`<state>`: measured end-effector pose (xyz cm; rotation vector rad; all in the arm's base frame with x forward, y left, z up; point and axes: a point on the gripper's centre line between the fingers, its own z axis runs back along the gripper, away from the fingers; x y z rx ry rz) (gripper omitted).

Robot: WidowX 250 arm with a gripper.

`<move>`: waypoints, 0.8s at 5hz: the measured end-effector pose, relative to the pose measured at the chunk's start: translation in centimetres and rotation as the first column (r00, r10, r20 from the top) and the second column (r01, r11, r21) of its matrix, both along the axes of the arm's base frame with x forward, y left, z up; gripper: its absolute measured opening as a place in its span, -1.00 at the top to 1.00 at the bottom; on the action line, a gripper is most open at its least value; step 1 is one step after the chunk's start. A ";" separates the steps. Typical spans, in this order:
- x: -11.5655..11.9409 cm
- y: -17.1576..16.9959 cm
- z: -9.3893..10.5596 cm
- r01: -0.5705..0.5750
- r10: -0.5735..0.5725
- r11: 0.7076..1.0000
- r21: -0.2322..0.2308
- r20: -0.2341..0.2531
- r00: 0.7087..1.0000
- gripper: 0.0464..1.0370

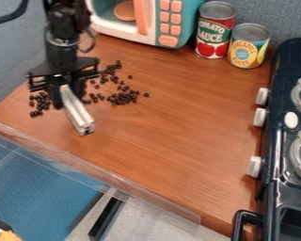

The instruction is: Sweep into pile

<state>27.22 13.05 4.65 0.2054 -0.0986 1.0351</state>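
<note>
The black gripper [67, 91] hangs over the upper left of the wooden counter, its fingers closed around the upper end of a silver-white bar [77, 112]. The bar slants down toward the front, its lower end near the counter's left front part. Small dark beans [123, 98] lie scattered to the right of the gripper, densest just right of the bar. A smaller group of beans [40, 102] is left of the gripper. Part of the counter between the two groups is hidden by the gripper.
A toy microwave [167, 23] stands at the back, beside a red tomato can [214, 30] and a yellow can [248, 46]. A dark toy stove [275, 141] with white knobs borders the right side. A clear rim [109, 174] runs along the front edge.
</note>
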 end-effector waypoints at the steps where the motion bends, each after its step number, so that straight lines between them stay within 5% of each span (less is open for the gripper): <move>1: -1.3 1.3 -0.6 -0.054 0.054 0.999 0.010 -0.004 0.999 0.29; 4: -3.8 3.0 -1.3 -0.272 0.268 0.961 -0.043 -0.075 0.960 0.29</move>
